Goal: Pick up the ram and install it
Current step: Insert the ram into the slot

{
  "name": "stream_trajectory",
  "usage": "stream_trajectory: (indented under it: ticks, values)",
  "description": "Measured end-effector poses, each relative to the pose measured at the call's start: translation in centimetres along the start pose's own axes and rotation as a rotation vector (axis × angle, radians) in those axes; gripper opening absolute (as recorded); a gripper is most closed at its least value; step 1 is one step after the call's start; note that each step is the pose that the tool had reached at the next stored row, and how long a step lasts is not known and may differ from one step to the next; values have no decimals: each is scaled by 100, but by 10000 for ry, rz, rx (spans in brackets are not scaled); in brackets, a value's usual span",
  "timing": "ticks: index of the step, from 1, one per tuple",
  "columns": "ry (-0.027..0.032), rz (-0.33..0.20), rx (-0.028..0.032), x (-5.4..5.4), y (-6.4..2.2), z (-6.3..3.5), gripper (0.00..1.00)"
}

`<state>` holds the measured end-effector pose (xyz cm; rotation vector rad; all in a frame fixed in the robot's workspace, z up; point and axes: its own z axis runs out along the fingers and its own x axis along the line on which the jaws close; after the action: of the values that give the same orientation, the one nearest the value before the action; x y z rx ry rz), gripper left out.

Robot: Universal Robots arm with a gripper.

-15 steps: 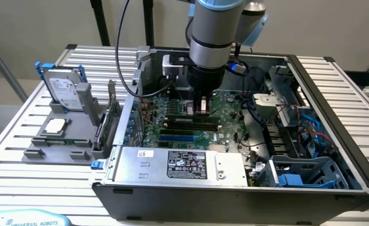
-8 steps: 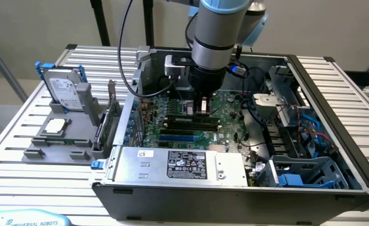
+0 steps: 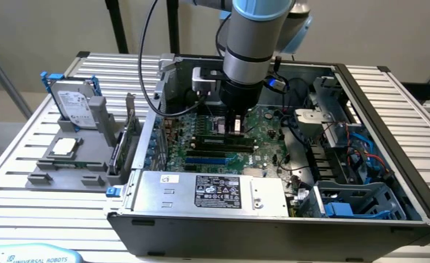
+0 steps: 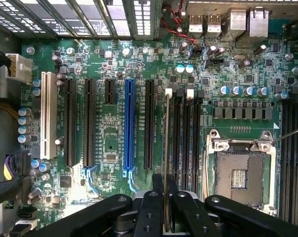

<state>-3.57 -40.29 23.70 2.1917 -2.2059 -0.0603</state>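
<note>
Arm reaches down into the open computer case, which lies on its side on a slatted aluminium table. The gripper sits low over the motherboard, near the board's middle, above the memory slots.

Wrist view: the gripper has its two black fingers closed in on the ram, pinching it edge-on. The stick shows as a thin pale line standing upright between the jaws and running along the row of black memory slots. It lines up with the slot nearest the long black expansion slot; whether its lower edge is seated in the slot or just above it, I cannot tell.

Beside the memory slots, the open processor socket with its metal frame is bare of a chip. On the other side of the ram are a blue expansion slot, further black slots, and a white slot.

Exterior view: the power supply fills the case's near edge. On the table by its edge at the exterior view's left, a grey fixture holds a hard drive standing upright and a square silver processor chip lying flat. A green expansion card stands upright between fixture and case wall.
</note>
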Motion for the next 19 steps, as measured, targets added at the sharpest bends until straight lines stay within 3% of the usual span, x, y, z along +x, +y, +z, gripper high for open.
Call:
stream_trajectory:
  ticks: [15, 19]
  values:
    - [-25, -212, -1, -32, -2, 37, 14]
    - [-26, -218, 54, -34, -3, 50, 14]
